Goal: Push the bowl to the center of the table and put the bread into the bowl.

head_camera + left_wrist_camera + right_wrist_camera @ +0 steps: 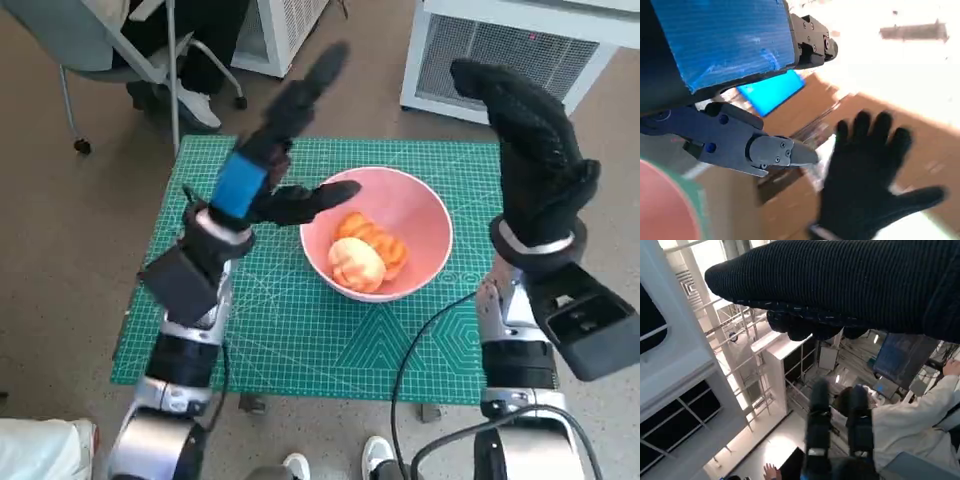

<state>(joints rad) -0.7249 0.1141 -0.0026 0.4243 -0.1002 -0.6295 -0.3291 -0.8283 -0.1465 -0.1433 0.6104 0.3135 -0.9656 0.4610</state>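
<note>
- Head view: a green cutting mat (pixel 300 330) with pale grid lines covers the desk, and grey-brown floor (pixel 70 250) shows all round it.
- The pink bowl (pixel 420 215) stands near the middle of the mat, and the bread (pixel 367 252), two pieces, one orange and one paler, lies inside it.
- The left hand (pixel 262 170), blue tape on its back, is raised above the mat; its fingers (pixel 315 80) are spread and released, holding nothing. One lower finger reaches over the bowl's left rim, so the bread lies just beyond that fingertip and lower down.
- The right hand (pixel 535 140), in its black glove, stands upright beside the bowl with nothing in it, its fingers loosely apart; the bowl lies to their inner side, below them.
- A chair (pixel 110 50) with wheeled legs stands beyond the mat's far corner, a person's legs and pale shoe by it; white cabinets (pixel 500 50) with grilles stand behind the desk. Shoe tips (pixel 335 465) show at the near edge.
- Left wrist view: the picture is blurred. The gloved right hand (pixel 865 185) shows beyond the black left fingers (pixel 740 142), splayed wide and apart from them. A pink curve with a green edge fills one corner.
- Right wrist view: the glove (pixel 840 285) crosses the top; beyond it are white framing, shelving and a person's pale sleeve (pixel 910 425).
</note>
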